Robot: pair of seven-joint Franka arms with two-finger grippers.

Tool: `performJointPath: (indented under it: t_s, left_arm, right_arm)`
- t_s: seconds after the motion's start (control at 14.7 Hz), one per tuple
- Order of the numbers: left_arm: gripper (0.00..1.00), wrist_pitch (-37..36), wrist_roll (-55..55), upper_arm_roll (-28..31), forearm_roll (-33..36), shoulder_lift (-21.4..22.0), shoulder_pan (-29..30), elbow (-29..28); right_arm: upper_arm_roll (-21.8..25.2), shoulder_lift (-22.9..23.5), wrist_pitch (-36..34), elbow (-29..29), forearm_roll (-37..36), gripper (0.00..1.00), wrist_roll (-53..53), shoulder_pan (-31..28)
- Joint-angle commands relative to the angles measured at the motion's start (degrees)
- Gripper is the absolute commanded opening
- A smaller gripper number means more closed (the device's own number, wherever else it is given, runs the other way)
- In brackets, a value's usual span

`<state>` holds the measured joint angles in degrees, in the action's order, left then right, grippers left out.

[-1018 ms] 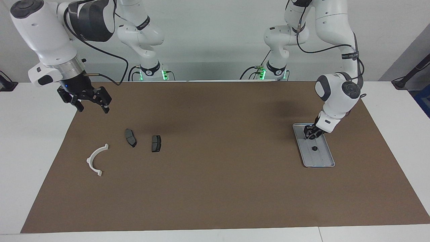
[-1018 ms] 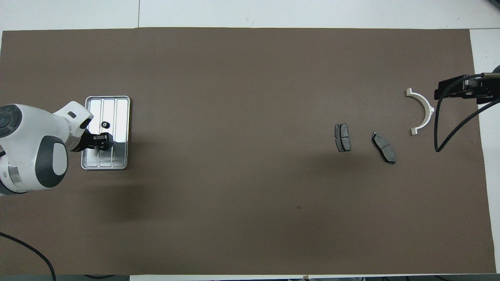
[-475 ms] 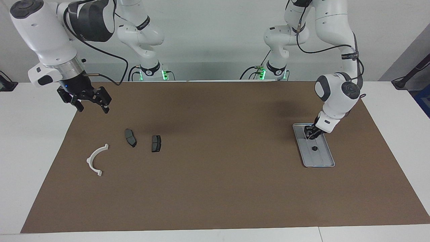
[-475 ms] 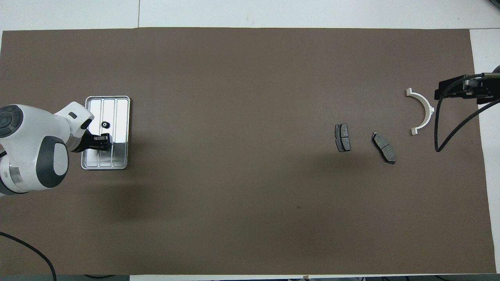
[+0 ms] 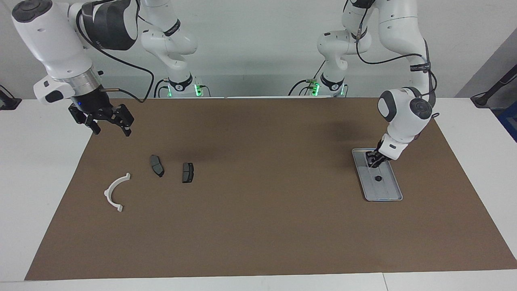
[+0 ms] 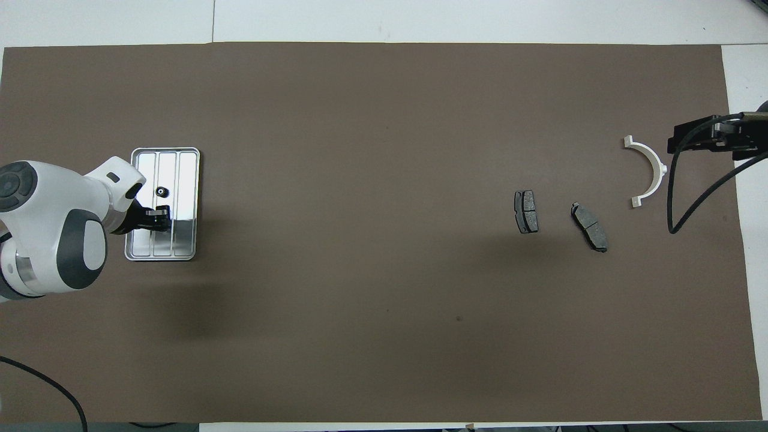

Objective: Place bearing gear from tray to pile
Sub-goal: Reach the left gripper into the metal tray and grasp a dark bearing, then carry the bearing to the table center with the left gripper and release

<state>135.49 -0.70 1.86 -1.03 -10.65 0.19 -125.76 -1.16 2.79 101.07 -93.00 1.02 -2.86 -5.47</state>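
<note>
Right arm waits. The right gripper (image 5: 112, 130) hangs raised over the edge of the brown mat (image 5: 258, 226), at the right arm's end of the bench (image 5: 40, 182). Its fingers stand wide with nothing between them.

At the left arm's end, the left gripper (image 5: 373, 161) is down low over the end of the tray (image 5: 398, 197) nearest the robots. Its fingers are partly closed, most likely on something, but I cannot tell what.

The tray lies flat on the mat, lengthwise away from the robots.

The bearing gear (image 5: 378, 178) is a small dark round piece. It sits in the tray near its middle, a little farther out than the left gripper and apart from it.

The pile (image 5: 157, 165) is well apart from the tray, toward the right arm's end.
- The two dark brake-pad pieces (image 5: 188, 172) lie side by side, not touching.
- The white arc bracket (image 5: 108, 190) lies a bit farther from the robots than the pads, closer to the mat's edge. It is separate from both pads.
</note>
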Motion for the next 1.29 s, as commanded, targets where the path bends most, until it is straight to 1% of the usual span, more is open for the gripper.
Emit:
performJointPath:
  t_s: [0.0, 0.07, 0.34, 0.48, 1.02, 1.22]
  left_arm:
    - [0.06, -0.75, -1.23, 0.34, 0.85, 0.1, -0.54, -0.81]
    - [0.03, -1.28, -1.67, 0.25, 0.85, 0.02, -0.54, -0.19]
    - [0.02, -5.23, -5.27, -0.19, 0.24, -0.16, -0.72, 4.55]
    - [0.02, -6.12, -8.34, -0.36, 0.15, -0.16, -1.85, 6.05]
    - [0.02, -8.05, -33.46, -0.19, 0.15, -0.6, -16.17, 9.74]
    - [0.02, -8.14, -44.7, -0.19, 0.15, -0.77, -22.84, 11.23]
  right_arm:
    - [-0.07, 0.02, -0.52, 0.01, -0.67, 1.0, 1.54, -0.51]
    - [0.02, 0.02, -0.61, 0.1, -0.58, 1.0, 1.72, -0.51]
    - [0.11, 0.02, -0.52, 0.27, -0.58, 1.0, 1.81, -0.51]
    - [0.72, 0.02, -0.26, 0.27, -0.58, 1.0, 2.42, -0.42]
    - [0.9, 0.02, -0.08, 0.18, -0.58, 1.0, 3.3, -0.51]
    - [0.9, 0.02, -0.08, -0.08, -0.58, 1.0, 3.3, -0.42]
